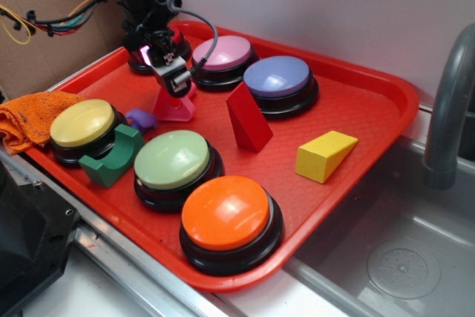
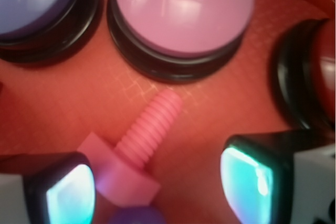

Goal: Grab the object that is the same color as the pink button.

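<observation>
**Red tray, pink block, open gripper**

Red is the color of the big tray [image 1: 371, 109], which sits next to a gray sink [image 1: 415, 257] with a gray faucet pipe [image 1: 449, 109]. On the tray are many big round buttons and small blocks.

The gripper [image 1: 175, 79] hangs low over the pink block [image 1: 176, 107]. In the wrist view its two fingers are spread wide, one finger pad [image 2: 71, 195] at 7 o'clock and the other at 5 o'clock. The pink block [image 2: 123, 174] lies between them, closer to the left pad. I cannot tell if that pad touches it. The block has a ridged pink peg [image 2: 153, 127] that points up toward 1 o'clock, at the pink button [image 2: 181, 11]. The fingers hold nothing.

From the outside view, the pink block is near the middle of the tray. The pink button [image 1: 223, 53] is at 1 o'clock from it. A lavender-blue button [image 1: 277, 77] sits beside the pink button. A red button [image 1: 141, 57] hides partly behind the arm. A red wedge [image 1: 249, 118] stands at 3 o'clock from the block, close by. A small purple piece [image 1: 140, 117] is at 8 o'clock, just beside it. A green block [image 1: 113, 157], a yellow button [image 1: 82, 124], a green button [image 1: 172, 159], an orange button [image 1: 225, 213] and a yellow wedge [image 1: 324, 155] fill out the tray. An orange cloth [image 1: 30, 120] lies at the left edge.
</observation>
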{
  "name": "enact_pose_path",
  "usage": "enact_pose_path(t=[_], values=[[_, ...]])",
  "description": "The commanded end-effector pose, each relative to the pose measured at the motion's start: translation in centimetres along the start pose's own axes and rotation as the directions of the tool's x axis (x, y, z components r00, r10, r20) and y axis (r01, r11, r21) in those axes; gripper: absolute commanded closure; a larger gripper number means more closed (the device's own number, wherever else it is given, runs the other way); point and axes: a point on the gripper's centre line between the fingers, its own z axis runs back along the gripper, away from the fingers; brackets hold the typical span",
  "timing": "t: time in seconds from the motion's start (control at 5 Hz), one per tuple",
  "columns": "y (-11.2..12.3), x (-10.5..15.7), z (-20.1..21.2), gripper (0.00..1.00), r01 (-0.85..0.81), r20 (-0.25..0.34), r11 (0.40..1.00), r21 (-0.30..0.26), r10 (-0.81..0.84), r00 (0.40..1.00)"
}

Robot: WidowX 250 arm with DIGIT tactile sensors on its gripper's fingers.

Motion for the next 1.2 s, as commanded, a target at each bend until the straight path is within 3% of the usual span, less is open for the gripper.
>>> enact_pose_path(t=[0.0,0.2,0.4,0.6,1.0], values=[[-0.6,0.5,-1.2,0.00,0.039,-0.010,0.999,0.006,-0.039,0.999],[-0.8,0.3,-1.8,0.00,0.037,-0.032,0.999,0.014,-0.036,0.999],[-0.6,0.1,-2.5,0.76,0.018,-0.060,1.000,0.006,-0.018,0.998],[-0.5,0.0,-3.1,1.00,0.003,-0.080,1.000,-0.002,-0.003,0.997],[-0.6,-0.3,-2.4,1.00,-0.029,-0.087,1.000,0.006,0.029,0.996]])
